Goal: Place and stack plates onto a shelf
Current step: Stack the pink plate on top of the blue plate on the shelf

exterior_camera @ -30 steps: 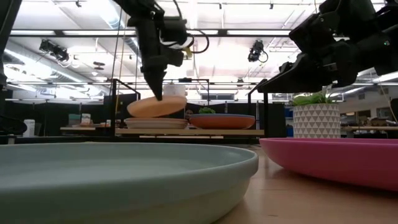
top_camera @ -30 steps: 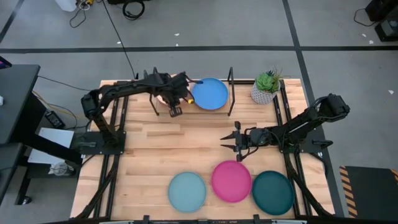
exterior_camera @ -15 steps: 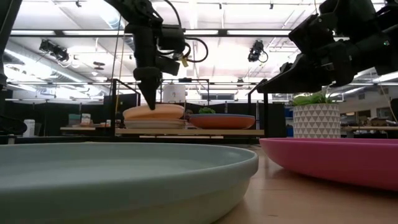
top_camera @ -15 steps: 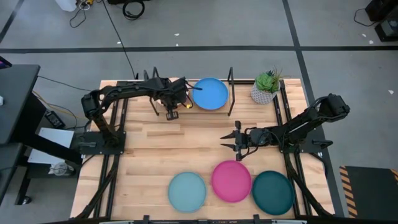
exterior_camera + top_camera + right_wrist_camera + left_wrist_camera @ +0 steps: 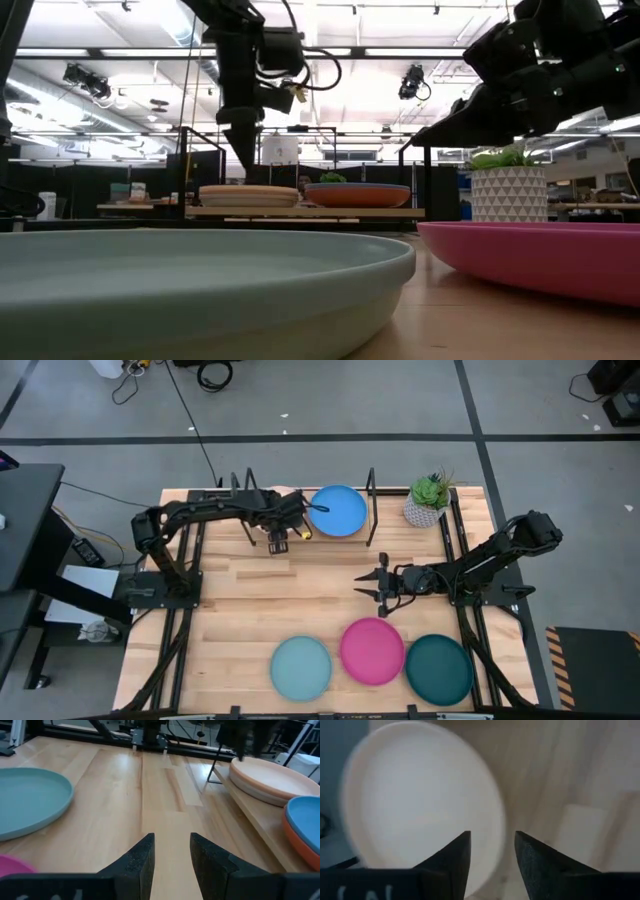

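One peach plate now lies flat on the stack at the shelf's left end, no longer tilted a second ago; the left gripper has let go, fingers spread just above. Mid-right, the right gripper waits open, unchanged.

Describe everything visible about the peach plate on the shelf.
The peach plate is round, shallow and matte, pale peach with a low raised rim. It lies flat and level on top of other plates at the left end of the shelf, beside the blue plate stacked on an orange one. The left pincer hangs open just above it, not touching.
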### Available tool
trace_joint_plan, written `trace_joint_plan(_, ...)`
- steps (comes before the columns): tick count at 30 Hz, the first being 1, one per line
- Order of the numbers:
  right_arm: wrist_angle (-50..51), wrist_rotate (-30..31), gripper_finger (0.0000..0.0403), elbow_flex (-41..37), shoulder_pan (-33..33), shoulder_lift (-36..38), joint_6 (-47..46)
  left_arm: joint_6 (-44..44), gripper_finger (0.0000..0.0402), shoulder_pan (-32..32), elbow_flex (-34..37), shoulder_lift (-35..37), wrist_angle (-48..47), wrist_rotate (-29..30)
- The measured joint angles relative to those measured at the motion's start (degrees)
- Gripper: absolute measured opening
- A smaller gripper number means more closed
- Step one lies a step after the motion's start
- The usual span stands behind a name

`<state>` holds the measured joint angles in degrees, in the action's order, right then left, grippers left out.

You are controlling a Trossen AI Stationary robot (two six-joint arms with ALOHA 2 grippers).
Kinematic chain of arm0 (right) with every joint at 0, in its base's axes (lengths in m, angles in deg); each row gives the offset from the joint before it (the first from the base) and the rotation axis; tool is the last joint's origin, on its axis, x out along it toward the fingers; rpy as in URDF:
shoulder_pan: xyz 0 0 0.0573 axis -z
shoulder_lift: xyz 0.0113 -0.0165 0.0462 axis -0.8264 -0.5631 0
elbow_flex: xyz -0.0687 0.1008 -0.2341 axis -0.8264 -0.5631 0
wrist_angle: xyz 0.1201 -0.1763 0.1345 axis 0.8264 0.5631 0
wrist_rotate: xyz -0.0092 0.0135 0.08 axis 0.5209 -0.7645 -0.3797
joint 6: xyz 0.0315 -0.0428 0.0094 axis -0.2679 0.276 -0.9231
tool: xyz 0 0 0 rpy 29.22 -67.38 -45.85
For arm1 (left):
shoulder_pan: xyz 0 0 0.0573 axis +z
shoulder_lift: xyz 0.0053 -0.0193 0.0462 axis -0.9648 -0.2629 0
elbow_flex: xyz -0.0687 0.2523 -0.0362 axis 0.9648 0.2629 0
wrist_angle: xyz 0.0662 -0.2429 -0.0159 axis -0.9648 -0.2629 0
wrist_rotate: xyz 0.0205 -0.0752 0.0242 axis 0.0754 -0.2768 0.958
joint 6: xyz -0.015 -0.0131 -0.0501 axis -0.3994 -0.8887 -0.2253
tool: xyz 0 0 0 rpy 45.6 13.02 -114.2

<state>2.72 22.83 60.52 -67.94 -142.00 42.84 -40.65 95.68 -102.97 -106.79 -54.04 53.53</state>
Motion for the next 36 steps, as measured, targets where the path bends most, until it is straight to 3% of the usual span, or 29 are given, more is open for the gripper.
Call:
trace_joint_plan(5, 0.6, 0.4, 0.0130, 0.0, 0.0, 0.0, -1.4, -6.3, 0.0155, -3.2, 1.0, 0.0, 0.7, -13.8)
trace_joint_plan(8, 2.6, -1.4, 0.0130, 0.0, 0.0, 0.0, -2.9, -9.4, 0.0154, -6.6, 3.2, 0.0, 3.1, -17.4)
trace_joint_plan(13, 13.1, -3.5, 0.0130, 1.6, 0.0, 0.0, -7.5, -10.2, 0.0153, -12.9, 7.9, 0.0, 8.6, -17.4)
trace_joint_plan(16, 23.7, -6.8, 0.0130, 5.9, -0.9, 0.0, -10.7, -10.1, 0.0153, -16.6, 9.5, 0.0, 12.8, -16.9)
trace_joint_plan(20, 37.5, -6.8, 0.0130, 11.8, -3.6, 0.0, -12.9, -10.2, 0.0153, -21.0, 9.7, 0.0, 18.6, -16.1)
trace_joint_plan(30, 52.8, -12.9, 0.0131, 18.8, -7.0, 0.0, -20.4, -4.5, 0.0153, -29.9, 14.7, 0.0, 38.7, -15.8)
trace_joint_plan(36, 56.6, -17.3, 0.0141, 19.0, -6.7, 0.0, -24.4, -4.0, 0.0153, -31.8, 21.0, 0.0, 48.0, -10.4)
